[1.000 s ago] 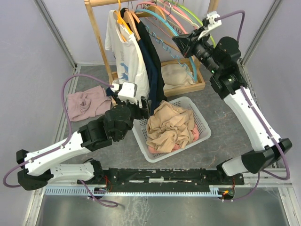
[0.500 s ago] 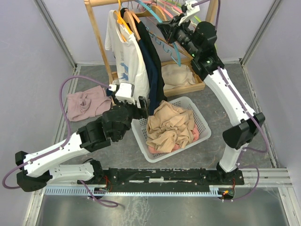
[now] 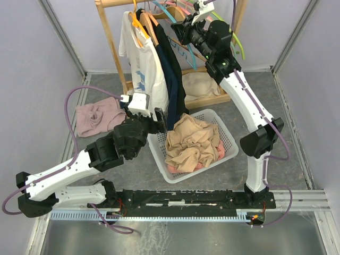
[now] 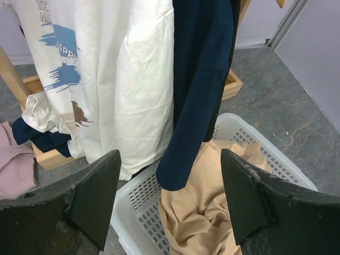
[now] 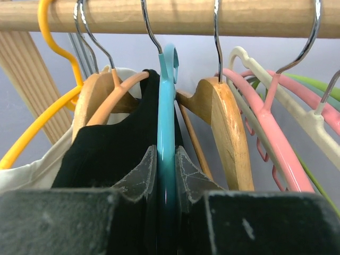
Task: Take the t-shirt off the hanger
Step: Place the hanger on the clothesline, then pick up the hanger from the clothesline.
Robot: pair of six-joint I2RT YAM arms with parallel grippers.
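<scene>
A white printed t-shirt [image 3: 142, 69] and a navy t-shirt [image 3: 172, 74] hang on hangers from the rack rail [image 5: 175, 16]. My left gripper [image 3: 162, 118] is open and empty. In the left wrist view it [image 4: 170, 199] sits just below the navy t-shirt's [image 4: 202, 79] hanging hem, with the white t-shirt [image 4: 122, 79] to its left. My right gripper [image 3: 180, 33] is up at the rail, shut on a bare blue hanger [image 5: 166, 117]. In the right wrist view that gripper [image 5: 166, 170] holds the hanger upright beside the navy shirt's shoulder [image 5: 111, 154].
A white basket [image 3: 226, 135] holding beige clothes [image 3: 191, 141] sits under the shirts. A pink garment [image 3: 98, 117] lies on the floor at the left. Wooden [image 5: 226, 122], pink [image 5: 271, 133] and yellow [image 5: 42, 122] hangers crowd the rail. The rack base holds a beige cloth [image 3: 199, 85].
My right arm has swung left toward the rail, carrying the blue hanger with it. My left arm has barely moved.
</scene>
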